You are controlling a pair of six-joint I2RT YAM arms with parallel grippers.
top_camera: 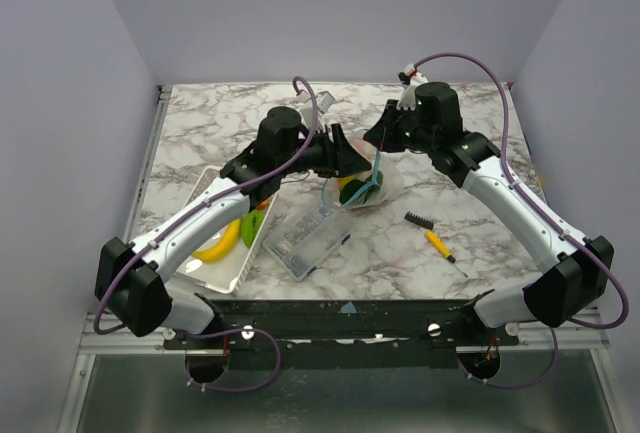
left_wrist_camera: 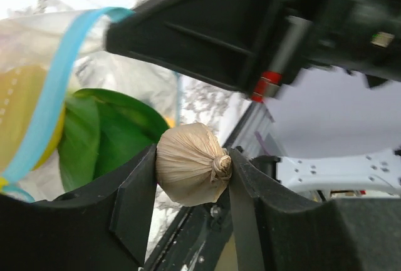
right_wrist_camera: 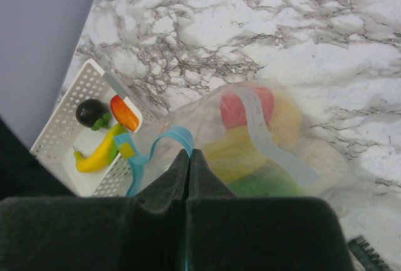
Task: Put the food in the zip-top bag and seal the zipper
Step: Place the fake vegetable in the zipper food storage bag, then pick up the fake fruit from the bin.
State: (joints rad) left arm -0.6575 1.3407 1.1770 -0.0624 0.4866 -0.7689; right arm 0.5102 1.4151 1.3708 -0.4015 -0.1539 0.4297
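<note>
My left gripper (left_wrist_camera: 193, 169) is opening around a beige garlic-shaped food piece (left_wrist_camera: 188, 164), just beside the mouth of the zip-top bag (top_camera: 365, 188). The light blue zipper (left_wrist_camera: 53, 89) curls past a green leafy piece (left_wrist_camera: 106, 133) inside the bag. My right gripper (right_wrist_camera: 189, 156) is shut on the bag's rim at the zipper (right_wrist_camera: 166, 139) and holds that edge up. Red (right_wrist_camera: 235, 108), yellow (right_wrist_camera: 232, 152) and green (right_wrist_camera: 263, 183) food lies inside the bag (right_wrist_camera: 319, 158). In the top view the two grippers (top_camera: 350, 158) (top_camera: 385, 148) meet over the bag.
A white tray (top_camera: 205, 188) at the left holds a banana (right_wrist_camera: 97, 152), a dark piece (right_wrist_camera: 91, 113) and an orange-red slice (right_wrist_camera: 124, 113). A clear rigid box (top_camera: 305, 238) lies near the front. A yellow-handled screwdriver and a black comb-like piece lie to the right.
</note>
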